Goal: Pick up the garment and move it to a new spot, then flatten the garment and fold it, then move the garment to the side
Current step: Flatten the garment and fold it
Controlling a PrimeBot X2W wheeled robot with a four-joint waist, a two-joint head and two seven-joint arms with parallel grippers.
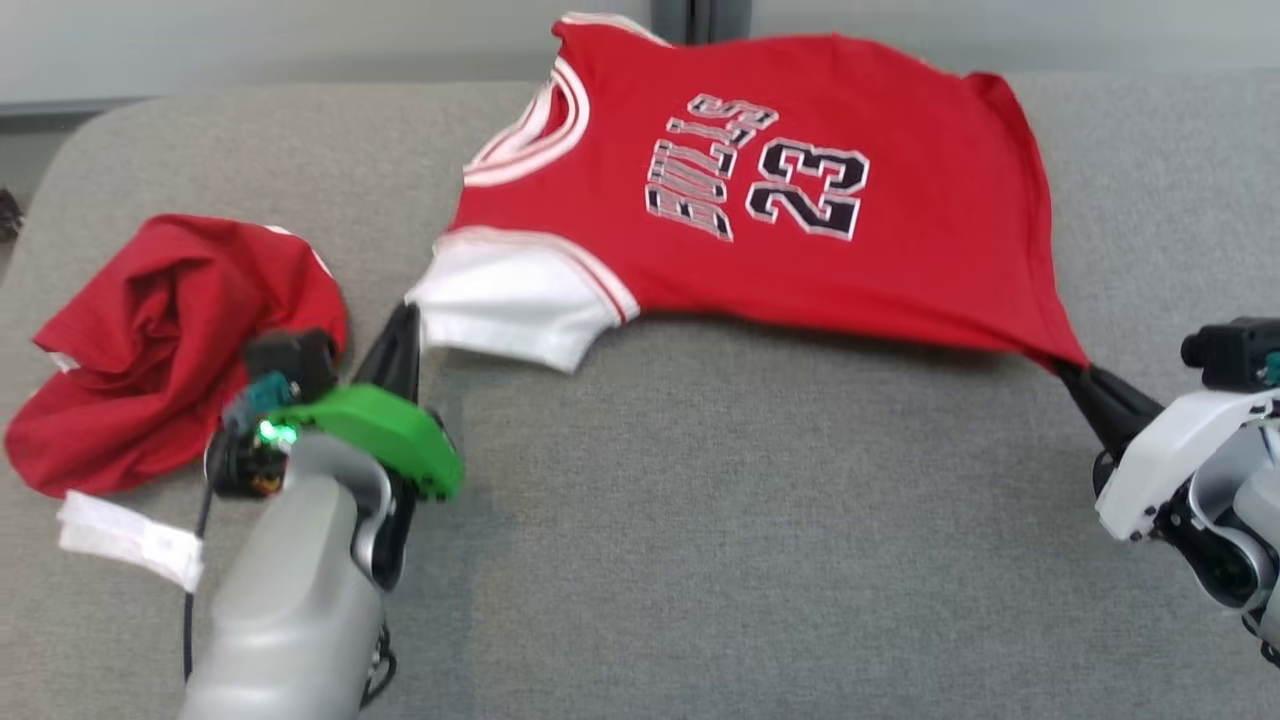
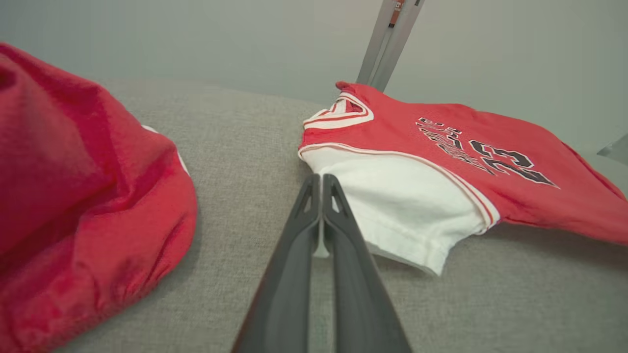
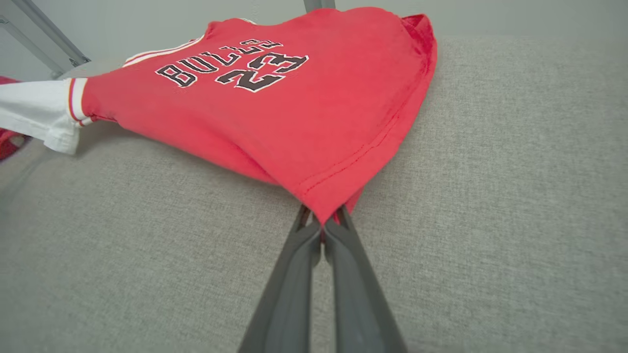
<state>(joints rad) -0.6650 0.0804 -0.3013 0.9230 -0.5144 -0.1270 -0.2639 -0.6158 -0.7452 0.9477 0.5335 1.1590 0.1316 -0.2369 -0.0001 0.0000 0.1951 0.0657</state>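
From where I stood, the red jersey point(image 1: 780, 200) was stretched across the far half of the grey padded surface point(image 1: 700, 520), its front facing up so that the black lettering point(image 1: 760, 180), "BULLS" above "23", could be read. It ran sideways, with the neck towards the robot's left and the hem towards its right. The left gripper point(image 2: 321, 179) had its two dark fingers pressed tight together at the near edge of the white sleeve point(image 2: 402, 206). A sliver of white cloth showed between them, so it seemed to have that edge pinched. The right gripper point(image 3: 322, 228) was closed just as tightly on the hem corner point(image 3: 324, 201), where the red cloth was drawn to a point and draped over the fingertips. Between the two grips the near edge of the jersey was lifted a little, and a shadow lay on the padding beneath it. A crumpled red cloth point(image 1: 170, 340) sat heaped at the left end of the surface, beside the left arm's green wrist cover point(image 1: 380, 430) and apart from the jersey. A small white strip point(image 1: 130, 540) lay just in front of the heap. A metal post point(image 2: 387, 39) rose behind the jersey's collar.
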